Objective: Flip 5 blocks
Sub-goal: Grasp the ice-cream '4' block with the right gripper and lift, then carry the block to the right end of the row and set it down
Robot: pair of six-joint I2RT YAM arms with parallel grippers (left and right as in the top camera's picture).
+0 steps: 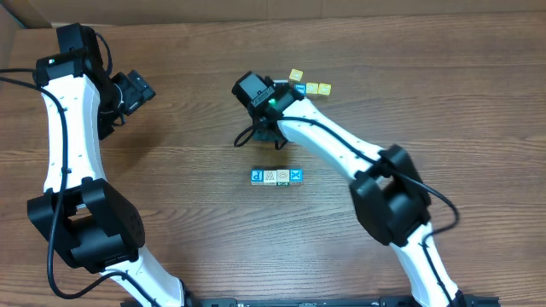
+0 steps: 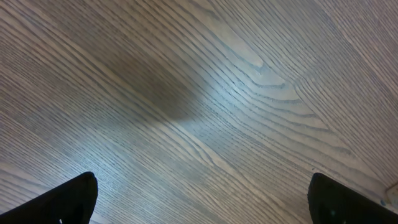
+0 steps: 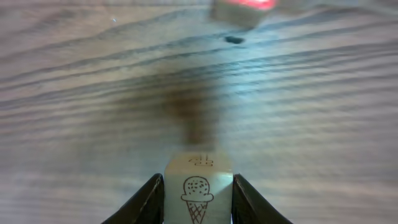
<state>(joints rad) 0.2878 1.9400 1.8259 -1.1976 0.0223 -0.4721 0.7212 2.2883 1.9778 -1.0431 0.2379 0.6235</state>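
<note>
My right gripper (image 3: 198, 200) is shut on a pale wooden block (image 3: 198, 186) with an ice-cream cone drawn on the face towards the camera. The block's shadow falls on the table beyond it. In the overhead view the right gripper (image 1: 266, 134) sits near the table's middle, and the held block is hidden under it. A row of several blocks (image 1: 275, 176) lies just in front, with blue, white and tan tops. My left gripper (image 2: 205, 202) stands open over bare wood at the far left (image 1: 136, 90), with nothing between its fingers.
Small yellow-topped cubes (image 1: 312, 87) lie in a cluster behind the right arm, one (image 1: 296, 75) a little further back. A blurred red-topped cube (image 3: 244, 6) sits ahead of the right gripper. Cardboard (image 1: 273, 8) runs along the table's back edge.
</note>
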